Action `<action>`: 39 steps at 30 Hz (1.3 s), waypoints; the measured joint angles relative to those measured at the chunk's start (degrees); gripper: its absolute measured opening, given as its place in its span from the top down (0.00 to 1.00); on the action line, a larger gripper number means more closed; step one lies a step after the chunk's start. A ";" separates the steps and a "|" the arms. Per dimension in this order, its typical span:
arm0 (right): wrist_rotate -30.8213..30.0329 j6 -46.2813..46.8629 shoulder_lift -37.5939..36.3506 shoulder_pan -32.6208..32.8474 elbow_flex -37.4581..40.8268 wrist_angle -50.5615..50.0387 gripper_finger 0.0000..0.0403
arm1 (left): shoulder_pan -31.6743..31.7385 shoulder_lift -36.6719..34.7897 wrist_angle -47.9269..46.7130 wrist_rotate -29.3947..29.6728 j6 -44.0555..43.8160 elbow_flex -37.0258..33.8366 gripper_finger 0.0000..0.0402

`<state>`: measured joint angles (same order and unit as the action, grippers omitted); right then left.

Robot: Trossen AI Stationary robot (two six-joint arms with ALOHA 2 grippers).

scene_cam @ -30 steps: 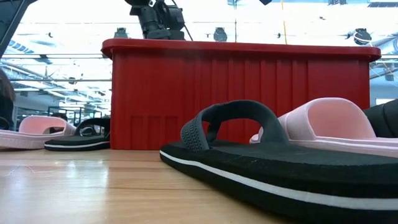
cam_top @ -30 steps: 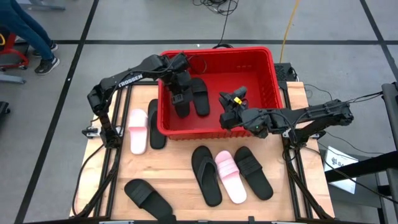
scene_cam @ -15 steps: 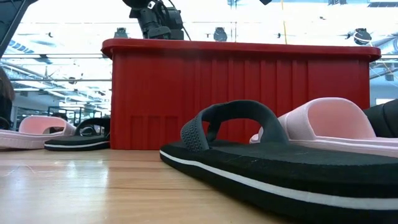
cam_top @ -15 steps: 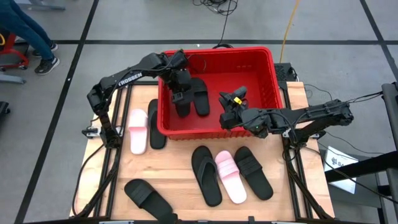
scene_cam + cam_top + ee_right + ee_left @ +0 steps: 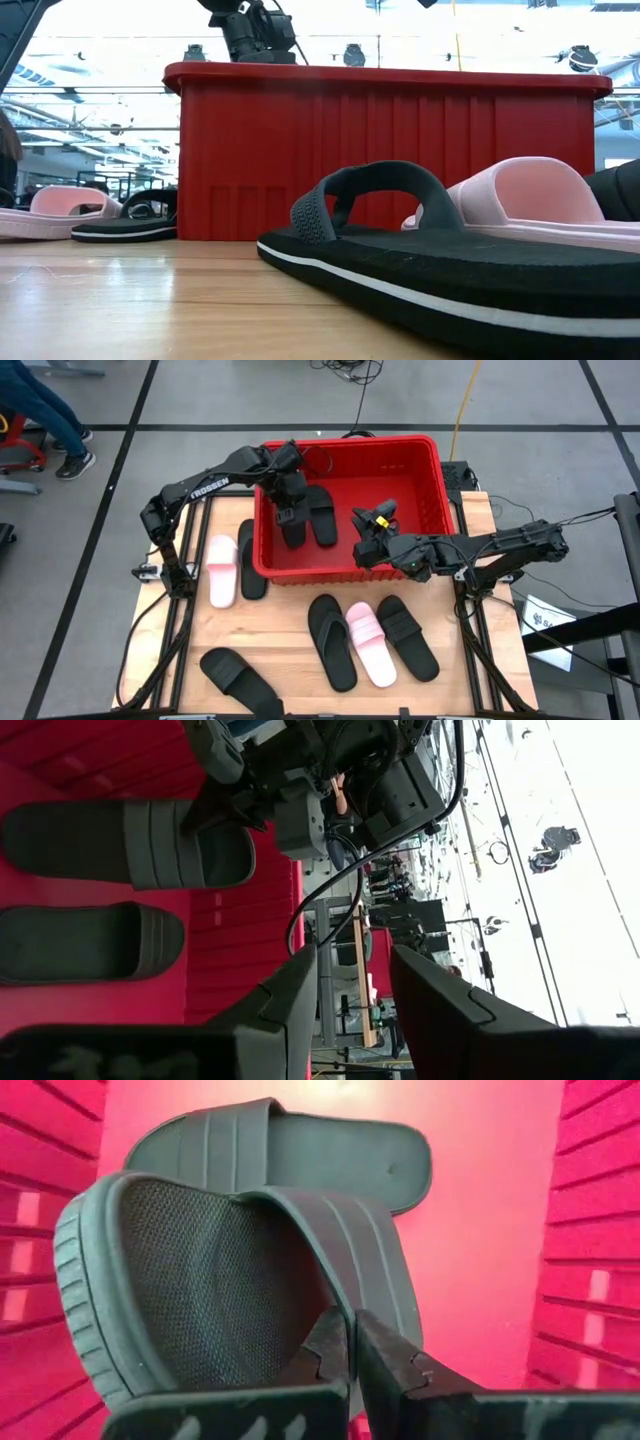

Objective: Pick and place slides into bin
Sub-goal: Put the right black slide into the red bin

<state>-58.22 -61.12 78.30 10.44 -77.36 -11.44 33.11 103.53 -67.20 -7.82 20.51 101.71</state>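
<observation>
Inside the red lattice-walled bin (image 5: 420, 455), the left gripper (image 5: 350, 1342) pinches the ribbed strap of a matte black slide (image 5: 215, 1295), beside another flat one (image 5: 322, 513). The right gripper (image 5: 352, 982) hovers over the bin, part open, seemingly empty. Six slides lie around on the wooden bench (image 5: 290, 650).

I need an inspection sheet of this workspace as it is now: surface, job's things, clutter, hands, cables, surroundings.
Surface: wooden table, bare between the sandals.
Job's things: red bin holds two black slides, one lying flat, one in the left hand's grip. Outside the bin: a pink slide and black slide on its left; two black ones with a pink one between them in front; one black at the table's front edge.
Clutter: nothing seen.
Hands: left hand shut on a black slide's strap inside the bin; right hand open, empty, over the bin.
Cables: yellow cable on the floor.
Surroundings: a person's legs far left.
</observation>
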 joint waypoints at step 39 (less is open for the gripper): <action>0.00 -1.11 0.00 0.00 0.02 0.02 0.71 | -1.10 0.00 0.31 8.59 0.19 0.00 0.73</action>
<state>-58.22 -62.24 78.30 10.44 -77.34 -11.42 32.01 103.53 -66.89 0.77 20.71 101.71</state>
